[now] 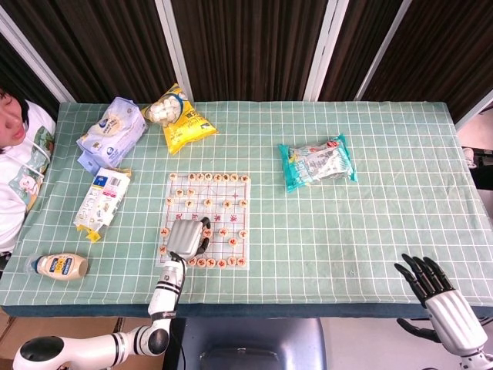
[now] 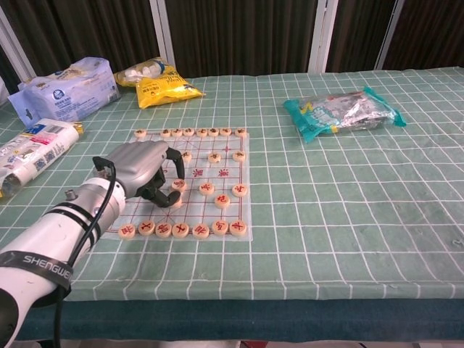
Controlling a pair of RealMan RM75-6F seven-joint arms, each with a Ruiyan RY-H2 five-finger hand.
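Grey-shelled, the left hand [image 2: 141, 170] hovered over the chess board [image 2: 239, 209], fingers curled around one chess piece [image 2: 175, 199] near the board's middle. Whether it was already lifted, I cannot tell; most pieces stood in rows.

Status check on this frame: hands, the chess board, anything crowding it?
Left hand over the chess board, fingers curled down among the pieces; grip unclear. Right hand open, off the table edge. Snack bags lie apart from the board.
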